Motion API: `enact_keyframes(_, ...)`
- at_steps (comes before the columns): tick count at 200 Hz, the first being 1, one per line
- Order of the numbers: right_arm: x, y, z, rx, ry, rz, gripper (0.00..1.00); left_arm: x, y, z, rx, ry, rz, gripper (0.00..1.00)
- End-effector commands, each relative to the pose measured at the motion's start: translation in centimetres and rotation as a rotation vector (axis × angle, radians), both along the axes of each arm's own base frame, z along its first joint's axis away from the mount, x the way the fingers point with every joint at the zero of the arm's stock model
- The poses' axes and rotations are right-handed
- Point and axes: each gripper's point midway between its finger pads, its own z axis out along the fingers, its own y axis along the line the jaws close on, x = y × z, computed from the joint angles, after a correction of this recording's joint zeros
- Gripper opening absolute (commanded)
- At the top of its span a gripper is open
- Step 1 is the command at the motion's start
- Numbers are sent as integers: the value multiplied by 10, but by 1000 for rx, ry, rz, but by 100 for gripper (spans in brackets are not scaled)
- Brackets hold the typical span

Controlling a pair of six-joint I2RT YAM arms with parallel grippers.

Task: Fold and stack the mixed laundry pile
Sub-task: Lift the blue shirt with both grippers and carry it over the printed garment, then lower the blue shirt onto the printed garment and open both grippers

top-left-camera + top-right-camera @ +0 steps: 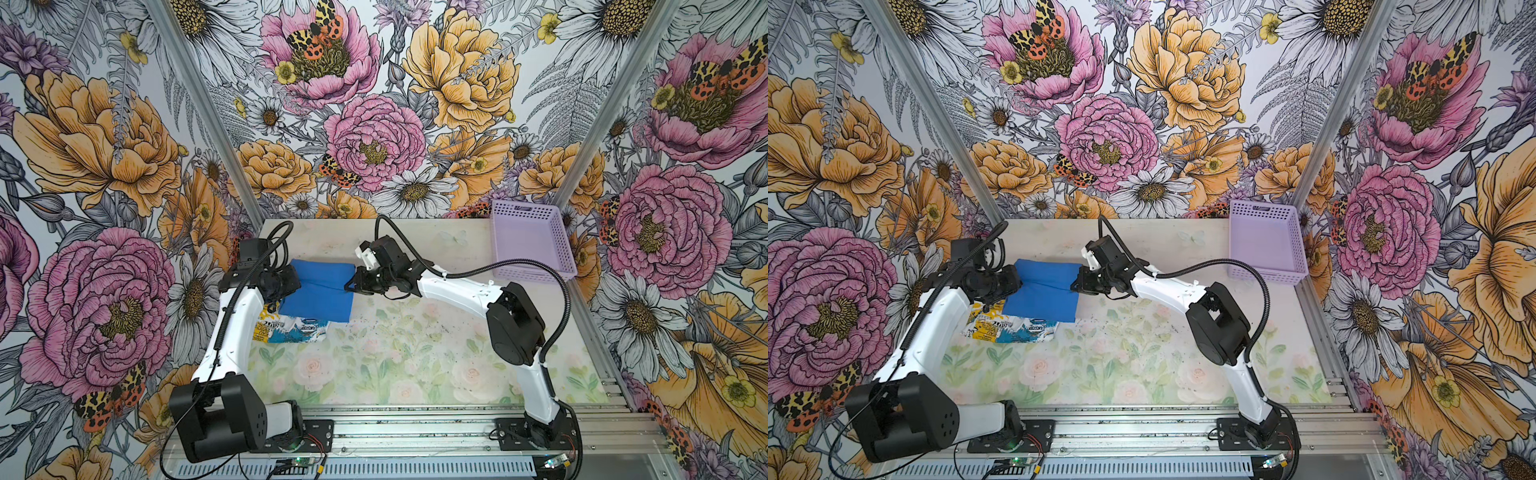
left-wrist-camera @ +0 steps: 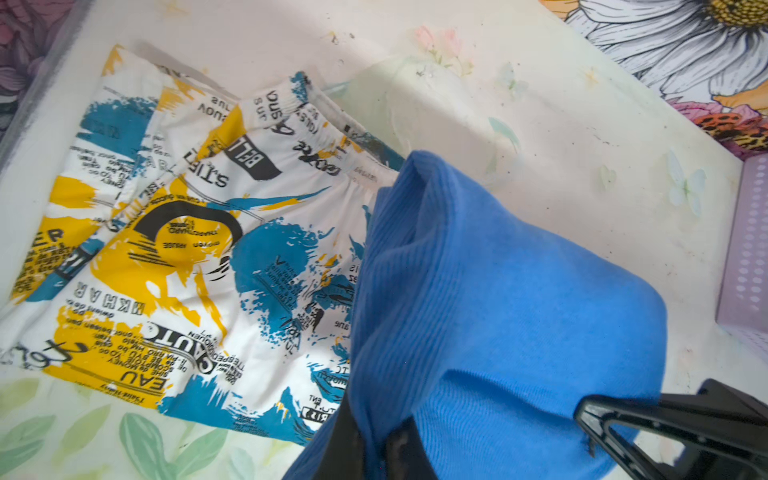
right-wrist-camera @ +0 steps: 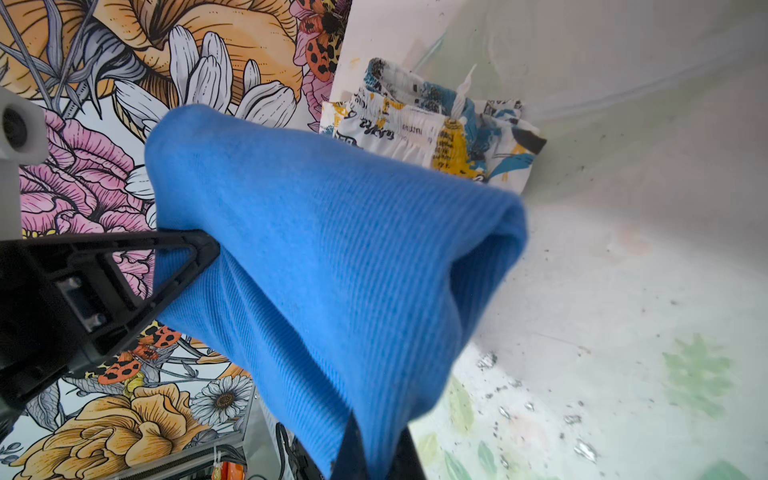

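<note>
Since both garments already show as compact folded rectangles, I judge the task to be in its last step, stacking. The printed garment (image 1: 297,331) lies flat on the table (image 1: 415,357) near its left edge, about midway between far and near edges. The blue T-shirt (image 1: 318,293) is held in the air partly over it, hiding its far portion and leaving a near strip and the left corner exposed. The left gripper (image 1: 296,283) and right gripper (image 1: 350,286) are each clamped on opposite short ends of the blue T-shirt. It is not yet laid on the stack. The line between the two grips, which I take as its long axis, runs parallel to the table's far edge. The printed garment runs the same way. Remaining: lower the blue T-shirt, release and square the overlap. The lavender basket (image 1: 532,245) stands in the far right corner.
</note>
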Motion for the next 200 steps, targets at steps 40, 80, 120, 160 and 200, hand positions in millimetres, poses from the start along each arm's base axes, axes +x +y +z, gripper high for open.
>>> enact_keyframes(40, 2, 47, -3, 58, -16, 8, 0, -1, 59, -4, 126, 30, 94, 0)
enact_keyframes(80, 0, 68, -15, 76, 2, 20, 0, 8, 82, -16, 148, 75, 109, 0)
enact_keyframes(120, 5, 80, -39, 76, 32, 11, 0, 16, 101, -33, 208, 147, 132, 0)
enact_keyframes(160, 13, 91, -52, 78, 35, -2, 0, 16, 111, -69, 228, 251, 140, 0)
enact_keyframes(200, 14, 95, -61, 78, 48, -4, 0, 16, 123, -79, 279, 289, 161, 0)
